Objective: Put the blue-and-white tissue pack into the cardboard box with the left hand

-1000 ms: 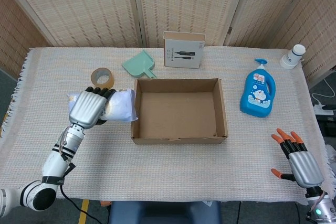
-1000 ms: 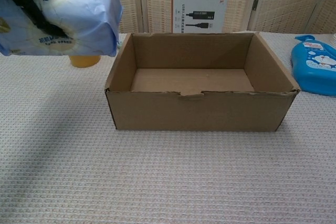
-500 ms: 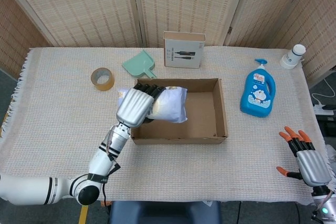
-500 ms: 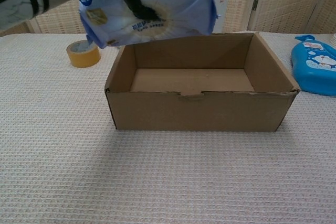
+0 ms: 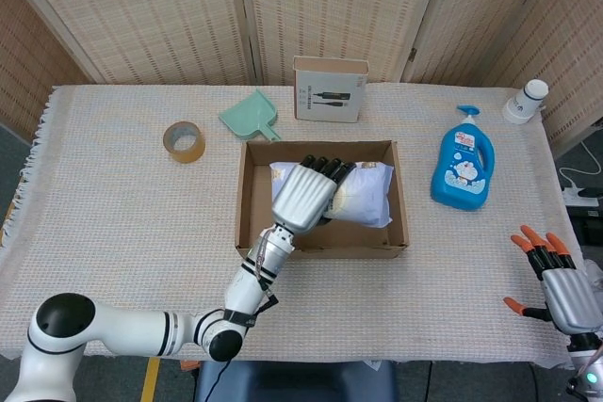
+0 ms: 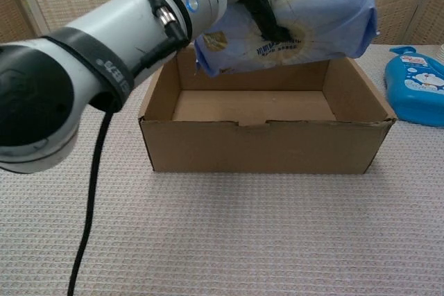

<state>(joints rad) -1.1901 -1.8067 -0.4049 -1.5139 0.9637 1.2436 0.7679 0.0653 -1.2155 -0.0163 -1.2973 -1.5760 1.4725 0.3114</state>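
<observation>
Two views, and they disagree on how much each reveals. Chest view: the left hand is mostly cut off by the top edge; only dark fingers (image 6: 267, 12) show, wrapped around the tissue pack (image 6: 305, 22), which hangs above the open cardboard box (image 6: 267, 145), clear of its floor. The pack's top is cropped too. The left arm (image 6: 125, 39) fills the upper left of that view and hides whatever lies behind it.

Head view: the left hand (image 5: 306, 197) is seen whole from above, fingers curled over the tissue pack (image 5: 363, 193), gripping it over the box (image 5: 322, 197) interior. From here height above the box floor cannot be judged (the chest view settles that). The pack's left part is covered by the hand.

Only the head view shows the right hand (image 5: 554, 281), at the lower right, over the table's right edge, fingers spread, holding nothing. It also shows a tape roll (image 5: 184, 141), green dustpan (image 5: 252, 116), white carton (image 5: 330, 88) and small white bottle (image 5: 526, 100). The blue bottle (image 5: 464, 169) appears in both, cropped at the chest view's right edge.
</observation>
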